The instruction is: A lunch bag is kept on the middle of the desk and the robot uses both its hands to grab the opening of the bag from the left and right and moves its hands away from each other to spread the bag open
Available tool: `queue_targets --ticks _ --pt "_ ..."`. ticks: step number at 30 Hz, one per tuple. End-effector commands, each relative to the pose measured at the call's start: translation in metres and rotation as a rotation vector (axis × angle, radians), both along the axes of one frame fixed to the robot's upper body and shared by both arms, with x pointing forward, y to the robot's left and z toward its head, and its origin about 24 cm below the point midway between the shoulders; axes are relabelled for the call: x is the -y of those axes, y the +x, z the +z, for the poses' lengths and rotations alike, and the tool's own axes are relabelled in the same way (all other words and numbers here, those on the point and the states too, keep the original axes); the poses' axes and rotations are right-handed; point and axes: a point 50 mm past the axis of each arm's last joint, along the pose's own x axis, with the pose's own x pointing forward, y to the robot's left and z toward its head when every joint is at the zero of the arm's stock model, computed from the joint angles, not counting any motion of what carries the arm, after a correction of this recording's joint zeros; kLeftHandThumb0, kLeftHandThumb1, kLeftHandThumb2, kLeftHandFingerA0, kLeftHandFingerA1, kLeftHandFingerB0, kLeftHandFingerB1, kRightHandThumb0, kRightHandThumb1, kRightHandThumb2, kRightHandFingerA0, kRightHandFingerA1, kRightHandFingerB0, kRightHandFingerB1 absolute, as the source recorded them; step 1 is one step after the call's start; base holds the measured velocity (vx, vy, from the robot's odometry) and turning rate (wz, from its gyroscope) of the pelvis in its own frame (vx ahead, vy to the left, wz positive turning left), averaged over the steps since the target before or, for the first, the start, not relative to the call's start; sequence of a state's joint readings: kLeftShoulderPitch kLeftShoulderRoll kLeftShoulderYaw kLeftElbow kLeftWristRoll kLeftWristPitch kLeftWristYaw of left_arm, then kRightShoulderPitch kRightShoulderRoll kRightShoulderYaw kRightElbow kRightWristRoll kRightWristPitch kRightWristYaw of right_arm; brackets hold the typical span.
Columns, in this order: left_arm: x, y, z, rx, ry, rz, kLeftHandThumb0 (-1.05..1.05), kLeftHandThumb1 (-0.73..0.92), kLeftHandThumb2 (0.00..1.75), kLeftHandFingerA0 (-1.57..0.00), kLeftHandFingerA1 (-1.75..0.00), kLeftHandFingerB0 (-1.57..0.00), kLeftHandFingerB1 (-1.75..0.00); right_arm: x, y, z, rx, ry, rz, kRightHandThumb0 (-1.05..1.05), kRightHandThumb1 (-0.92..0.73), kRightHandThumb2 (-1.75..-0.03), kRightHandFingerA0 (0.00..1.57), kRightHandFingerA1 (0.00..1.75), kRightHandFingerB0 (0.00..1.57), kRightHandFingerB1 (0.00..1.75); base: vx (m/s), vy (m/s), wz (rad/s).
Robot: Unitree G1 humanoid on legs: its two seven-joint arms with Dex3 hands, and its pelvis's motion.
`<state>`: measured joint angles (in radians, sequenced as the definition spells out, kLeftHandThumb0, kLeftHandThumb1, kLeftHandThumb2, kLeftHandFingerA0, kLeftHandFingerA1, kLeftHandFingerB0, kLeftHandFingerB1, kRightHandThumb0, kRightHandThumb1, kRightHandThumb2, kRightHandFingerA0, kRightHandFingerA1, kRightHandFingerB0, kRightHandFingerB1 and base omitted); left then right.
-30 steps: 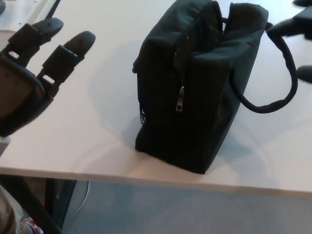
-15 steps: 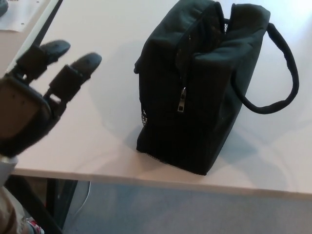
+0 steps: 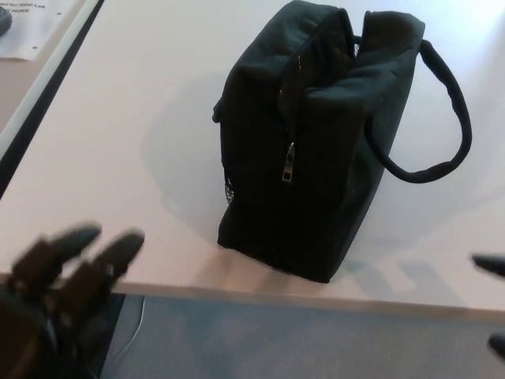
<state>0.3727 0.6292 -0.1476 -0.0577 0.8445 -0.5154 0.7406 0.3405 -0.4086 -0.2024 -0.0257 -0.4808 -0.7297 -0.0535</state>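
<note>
A black fabric lunch bag stands upright on the white desk, near the front edge. Its top opening is slightly parted. A silver zipper pull hangs on the near side, and the carry handle loops out to the right. My left hand is blurred at the bottom left, across the desk edge, fingers spread and holding nothing, well clear of the bag. Of my right hand, only two dark fingertips show at the right edge, low and apart from each other, not touching the bag.
The desk's front edge runs just below the bag, with grey floor beneath. A dark gap separates this desk from a neighbouring surface at the left, where a sheet of paper lies.
My left hand has dropped from beside the bag to across the desk's front edge. My right hand left the top right by the handle and now shows low at the right edge.
</note>
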Motion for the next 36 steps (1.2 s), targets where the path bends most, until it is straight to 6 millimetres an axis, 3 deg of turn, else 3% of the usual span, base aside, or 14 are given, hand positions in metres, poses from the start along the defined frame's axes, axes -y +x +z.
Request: queue_targets --ticks 1,8,9,10,17,18,28,29,30,32,33,34,35,36 --pt "-0.001 -0.115 -0.001 -0.603 -0.685 0.201 -0.34 0.78 0.65 -0.16 -0.33 -0.11 -0.24 -0.063 -0.071 -0.089 -0.412 0.125 0.063 -0.58 -0.73 -0.62 0.31 0.33 0.27 0.29 0.0 0.0 0.0" --pt "-0.015 -0.105 -0.046 -0.781 -0.629 0.259 -0.53 0.89 0.67 -0.2 -0.32 -0.17 -0.3 -0.096 -0.062 -0.122 -0.671 0.199 0.144 -0.63 -0.83 -0.65 0.26 0.36 0.19 0.28 0.0 0.0 0.0" --pt "-0.017 -0.103 -0.052 -0.794 -0.614 0.255 -0.57 0.91 0.67 -0.22 -0.33 -0.18 -0.3 -0.094 -0.059 -0.125 -0.707 0.216 0.13 -0.66 -0.68 -0.97 0.18 0.49 0.08 0.42 0.0 0.0 0.0" --pt "-0.019 -0.1 -0.055 -0.8 -0.598 0.244 -0.57 0.91 0.67 -0.22 -0.33 -0.18 -0.3 -0.091 -0.057 -0.125 -0.727 0.236 0.121 -0.66 -0.68 -0.97 0.18 0.49 0.08 0.42 0.0 0.0 0.0" --pt "-0.027 -0.087 -0.051 -0.789 -0.544 0.186 -0.61 0.88 0.66 -0.25 -0.34 -0.18 -0.28 -0.091 -0.056 -0.124 -0.725 0.223 0.146 -0.64 -0.68 -0.94 0.18 0.47 0.1 0.42 0.0 0.0 0.0" --pt "-0.029 -0.084 -0.05 -0.785 -0.544 0.185 -0.66 0.71 0.95 -0.21 -0.46 -0.14 -0.41 -0.091 -0.056 -0.123 -0.73 0.218 0.152 -0.66 -0.67 -0.95 0.18 0.47 0.12 0.42 0.0 0.0 0.0" --pt "-0.037 -0.074 -0.049 -0.781 -0.562 0.161 -0.67 0.71 0.98 -0.26 -0.48 -0.13 -0.42 -0.092 -0.054 -0.12 -0.736 0.217 0.174 -0.64 -0.68 -0.94 0.17 0.47 0.12 0.42 0.0 0.0 0.0" --pt "-0.037 -0.074 -0.048 -0.783 -0.56 0.159 -0.67 0.71 0.98 -0.27 -0.48 -0.13 -0.42 -0.092 -0.054 -0.12 -0.733 0.223 0.175 -0.59 -0.85 -0.64 0.27 0.36 0.19 0.29 0.0 0.0 0.0" --pt "-0.036 -0.074 -0.049 -0.783 -0.566 0.156 -0.67 0.71 0.98 -0.28 -0.49 -0.14 -0.42 -0.092 -0.053 -0.12 -0.731 0.22 0.179 -0.59 -0.85 -0.63 0.29 0.37 0.2 0.29 0.0 0.0 0.0" --pt "-0.036 -0.075 -0.049 -0.784 -0.579 0.147 -0.67 0.71 0.98 -0.28 -0.49 -0.13 -0.42 -0.091 -0.051 -0.119 -0.74 0.212 0.184 -0.6 -0.85 -0.64 0.3 0.37 0.2 0.29 0.0 0.0 0.0" --pt "-0.035 -0.076 -0.049 -0.788 -0.581 0.145 -0.66 0.71 0.98 -0.29 -0.49 -0.13 -0.42 -0.092 -0.051 -0.119 -0.745 0.22 0.185 -0.63 -0.68 -0.93 0.24 0.49 0.18 0.44 0.0 0.0 0.0" --pt "-0.035 -0.077 -0.048 -0.792 -0.584 0.143 -0.66 0.71 0.98 -0.29 -0.49 -0.13 -0.42 -0.092 -0.05 -0.12 -0.749 0.229 0.186 -0.63 -0.68 -0.93 0.24 0.49 0.18 0.44 0.0 0.0 0.0" --pt "-0.035 -0.077 -0.048 -0.793 -0.577 0.145 -0.67 0.71 0.99 -0.3 -0.5 -0.15 -0.42 -0.092 -0.05 -0.12 -0.747 0.226 0.184 -0.6 -0.83 -0.65 0.32 0.39 0.25 0.32 0.0 0.0 0.0" --pt "-0.035 -0.077 -0.048 -0.792 -0.575 0.143 -0.67 0.71 0.98 -0.31 -0.5 -0.19 -0.43 -0.092 -0.05 -0.12 -0.736 0.217 0.185 -0.59 -0.84 -0.65 0.38 0.41 0.31 0.34 0.0 0.0 0.0"
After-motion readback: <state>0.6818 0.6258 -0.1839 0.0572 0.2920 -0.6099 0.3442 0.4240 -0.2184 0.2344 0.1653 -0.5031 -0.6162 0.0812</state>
